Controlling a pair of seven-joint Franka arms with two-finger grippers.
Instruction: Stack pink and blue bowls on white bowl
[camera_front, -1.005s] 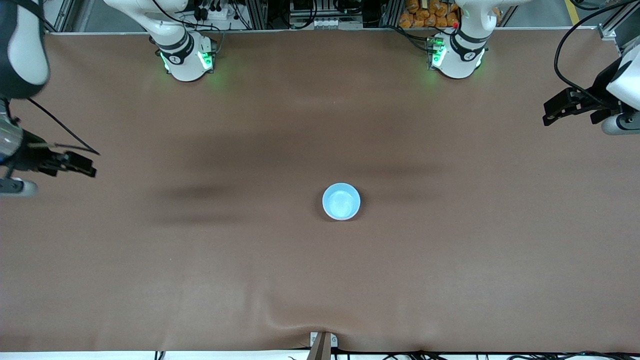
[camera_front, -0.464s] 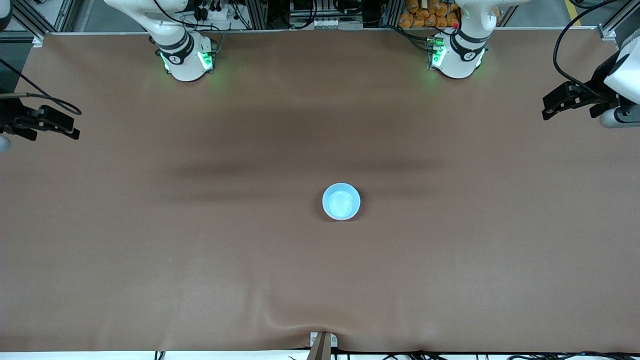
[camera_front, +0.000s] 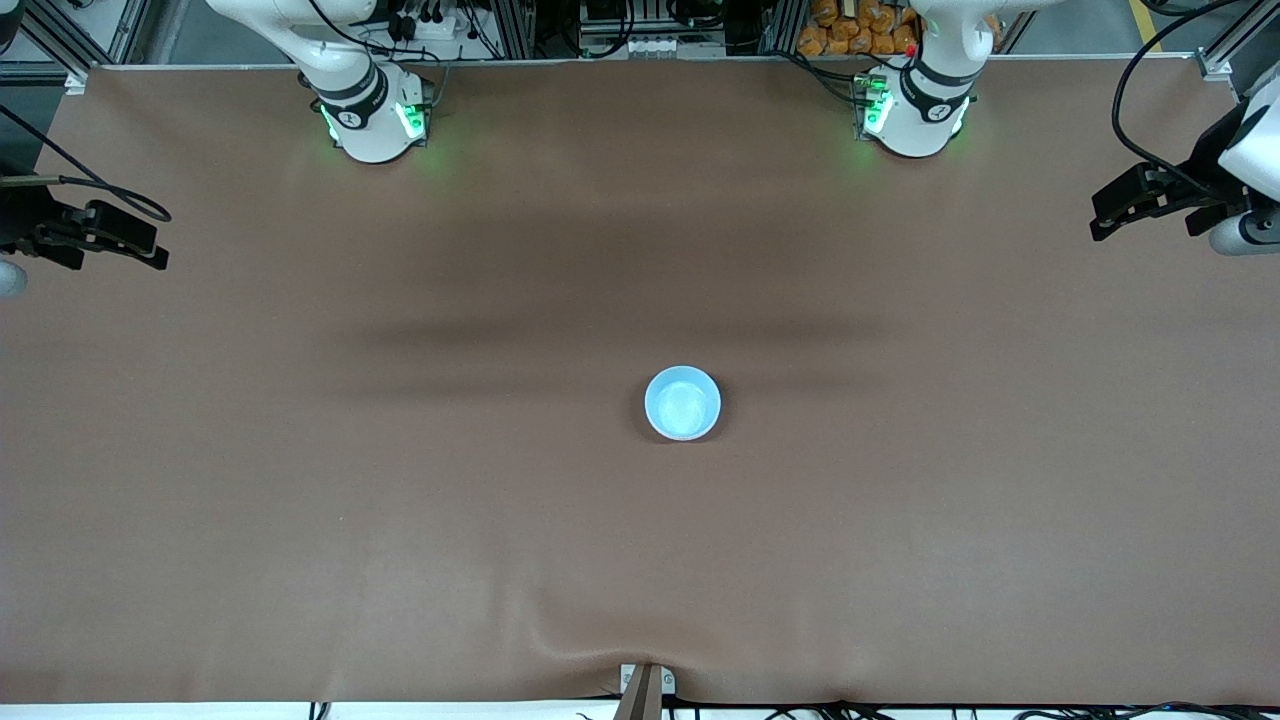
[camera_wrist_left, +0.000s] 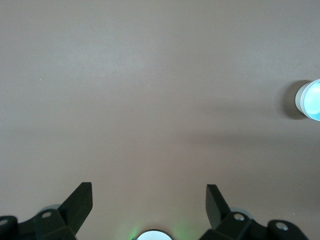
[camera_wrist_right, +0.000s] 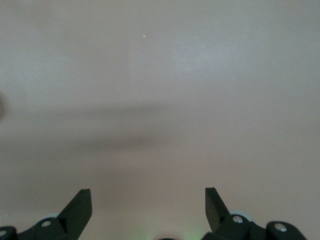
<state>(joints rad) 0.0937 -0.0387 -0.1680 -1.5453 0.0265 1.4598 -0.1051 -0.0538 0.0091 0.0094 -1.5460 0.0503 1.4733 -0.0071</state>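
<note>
A light blue bowl (camera_front: 682, 402) stands upright near the middle of the brown table and also shows at the edge of the left wrist view (camera_wrist_left: 311, 100). The pink bowl and the white bowl are hidden or out of view. My left gripper (camera_front: 1098, 215) hangs open and empty over the left arm's end of the table, well away from the bowl; its fingers frame bare table (camera_wrist_left: 149, 192). My right gripper (camera_front: 158, 245) hangs open and empty over the right arm's end of the table, with only bare table between its fingers (camera_wrist_right: 148, 197).
The two arm bases (camera_front: 372, 120) (camera_front: 915, 115) stand along the table edge farthest from the front camera. A wrinkle in the brown cover (camera_front: 590, 645) and a small bracket (camera_front: 645, 685) sit at the edge nearest that camera.
The right gripper has swung along its end of the table toward the bases' edge, and its big arm link has left the view. The left gripper has shifted slightly. The blue bowl has not moved.
</note>
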